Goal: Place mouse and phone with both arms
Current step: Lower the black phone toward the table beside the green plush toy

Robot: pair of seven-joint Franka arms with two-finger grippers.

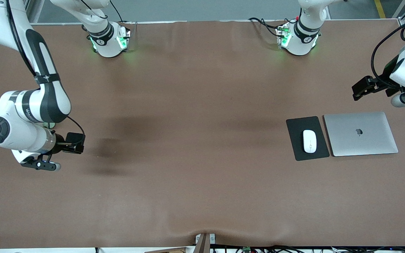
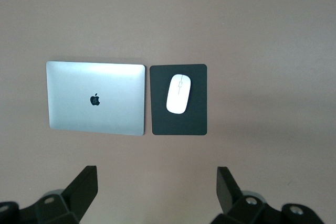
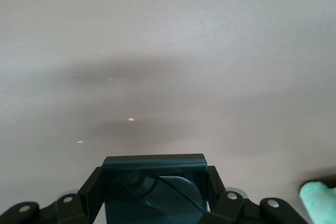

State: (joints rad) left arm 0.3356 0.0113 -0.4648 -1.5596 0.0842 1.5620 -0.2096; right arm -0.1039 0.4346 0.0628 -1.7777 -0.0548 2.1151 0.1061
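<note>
Nearest the front camera: small white glossy oval mouse (image 1: 309, 141), lying on a flat black rectangular mouse pad (image 1: 307, 138) just beside a closed silver laptop (image 1: 360, 134), toward the left arm's end of the brown-covered bench (image 1: 195, 147). Looks already placed. Left claw (image 1: 360, 88) hanging wide open and empty above the bench near the laptop; waiting, apparently. Right claw (image 1: 74, 142) up over bare bench at the right arm's end, clamped on a small black rounded-corner rectangular phone (image 1: 75, 142), held off the surface.

Step in hand, most likely: setting the phone down. Best done with a slow level descent, flat face toward the bench, grip released only once resting. Keeping well apart from the other arm seems wise if heading toward the laptop.

Right wrist view gives the grip itself: phone (image 3: 153, 184) squeezed between both black fingers (image 3: 89, 192), nothing beneath but bare bench. Left wrist view adds spread fingertips (image 2: 84, 184) and laptop, pad and mouse (image 2: 178, 94) square-on, edges neatly parallel, hard to judge from the front.
</note>
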